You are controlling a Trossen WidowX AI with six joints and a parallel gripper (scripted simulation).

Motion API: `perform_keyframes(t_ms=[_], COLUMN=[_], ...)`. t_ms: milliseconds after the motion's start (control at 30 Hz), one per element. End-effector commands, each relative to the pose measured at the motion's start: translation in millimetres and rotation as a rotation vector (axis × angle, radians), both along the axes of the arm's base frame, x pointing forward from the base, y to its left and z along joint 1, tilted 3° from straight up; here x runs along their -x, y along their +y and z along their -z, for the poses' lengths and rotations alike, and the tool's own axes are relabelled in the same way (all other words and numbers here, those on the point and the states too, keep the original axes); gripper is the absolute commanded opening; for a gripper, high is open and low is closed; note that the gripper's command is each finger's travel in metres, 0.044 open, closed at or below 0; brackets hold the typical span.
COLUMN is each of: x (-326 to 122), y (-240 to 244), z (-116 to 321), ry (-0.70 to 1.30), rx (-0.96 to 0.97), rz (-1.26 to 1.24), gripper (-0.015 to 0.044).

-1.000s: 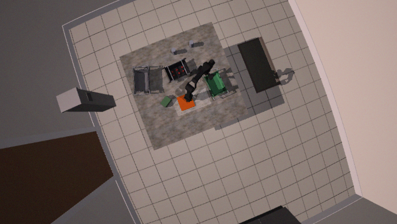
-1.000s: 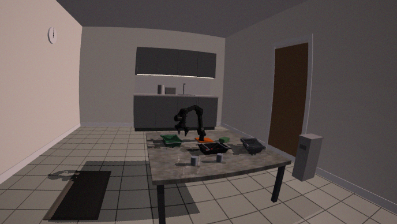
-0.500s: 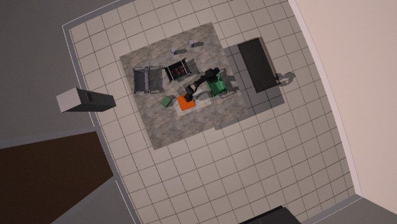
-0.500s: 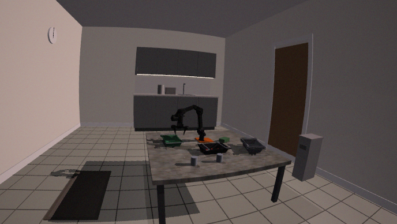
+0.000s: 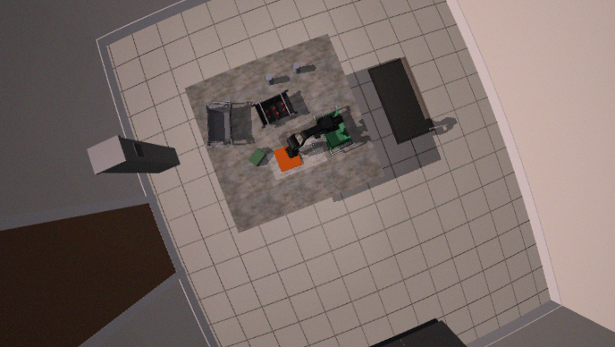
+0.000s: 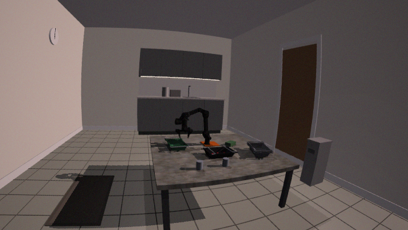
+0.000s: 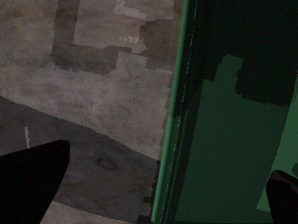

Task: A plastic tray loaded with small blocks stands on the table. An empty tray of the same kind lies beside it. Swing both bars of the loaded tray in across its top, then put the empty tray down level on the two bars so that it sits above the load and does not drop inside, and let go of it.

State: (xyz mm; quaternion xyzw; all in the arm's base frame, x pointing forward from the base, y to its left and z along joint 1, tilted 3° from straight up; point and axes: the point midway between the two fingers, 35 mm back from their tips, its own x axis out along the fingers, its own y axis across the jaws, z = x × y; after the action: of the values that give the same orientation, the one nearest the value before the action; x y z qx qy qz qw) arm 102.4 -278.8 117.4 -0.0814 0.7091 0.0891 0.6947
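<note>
"Looking at the loaded tray [image 5: 279, 119] [image 6: 220, 155], what do you see?"

"It's black, with several small red blocks [image 5: 277, 113] spread over its floor. Two pale bars [image 5: 288, 104] [image 6: 232, 150] lie across its top, one near each end. It stands on the table [image 5: 250, 192] [image 6: 246, 172], between the grey tray [image 5: 218, 124] [image 6: 259, 148] and the green tray [image 5: 338, 139] [image 6: 178, 145] [image 7: 215, 160]."

"And those two?"

"Both stand on the table, apart from the black one, and neither shows any blocks. The green one has a straight rim, bright along its edge, and pale bars at its ends. I can't tell which of the two is the empty tray that's meant. Nothing is stacked on the black tray's bars."

"Where's the gripper [image 5: 332, 122] [image 6: 184, 137] [image 7: 173, 168]?"

"Above the green tray, fingers pointing down and spread wide, with nothing between them. The wrist view has the green rim running between the fingertips; I can't make out any contact."

"What's hard to see?"

"From the top, the arm hides part of the green tray. The wrist view cuts off its far side and sinks much of its floor in shadow. From outside, the black tray's front wall covers most of the blocks, and its bars are too thin to follow properly."
</note>
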Motion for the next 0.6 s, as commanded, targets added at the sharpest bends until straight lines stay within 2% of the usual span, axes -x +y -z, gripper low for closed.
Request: perform_keyframes(t_ms=[0, 567], x=[3, 3], y=[1, -1], z=[3, 66], ry=[0.006, 0.006], rx=[-0.003, -0.004], rz=[-0.025, -0.025], gripper=[0.044, 0.044])
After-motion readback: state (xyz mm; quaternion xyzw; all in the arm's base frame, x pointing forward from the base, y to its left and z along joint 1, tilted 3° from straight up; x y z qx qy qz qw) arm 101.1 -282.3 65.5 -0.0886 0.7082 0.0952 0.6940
